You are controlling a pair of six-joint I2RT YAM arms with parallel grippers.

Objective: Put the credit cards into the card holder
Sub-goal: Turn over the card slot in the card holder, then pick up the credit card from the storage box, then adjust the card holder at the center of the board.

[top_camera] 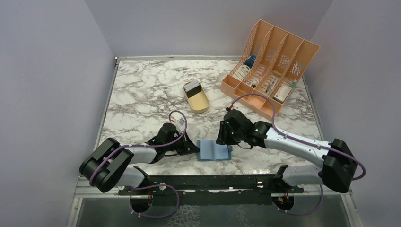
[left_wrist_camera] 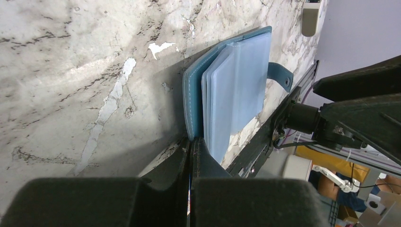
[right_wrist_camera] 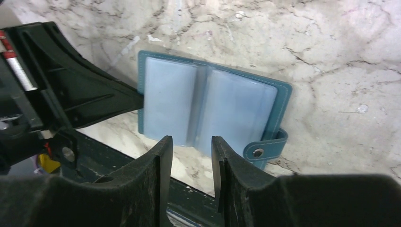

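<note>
Card holder (top_camera: 213, 151) lay open and flat on the marble table (top_camera: 142, 90), pale blue pocket pages up, teal cover beneath, close to the table's near edge. Its snap strap (right_wrist_camera: 263, 150) stuck out from the right-hand cover edge.

Left gripper (left_wrist_camera: 190, 142) came in low from the holder's left. Its jaws were pressed together on the left edge of the teal cover, with no gap showing between the fingers. The right wrist view confirmed the black fingertips meeting that edge.

Right gripper (right_wrist_camera: 190, 153) hung over the holder's far edge, about at the centre fold. Its jaws stood partly apart with nothing between them; the clear pockets' edge, the marble and the black rail showed through the gap. The fingertips did not touch the pages.

Credit cards (top_camera: 191, 87) sat in the tan oval tray (top_camera: 200, 103), well beyond the holder toward the back of the table. A dark and pale face was visible at the tray's far end, but the count was not readable. No card was seen in the holder's visible pockets.

Orange file rack (top_camera: 269, 66) stood beyond the holder and to its right, holding small items.
</note>
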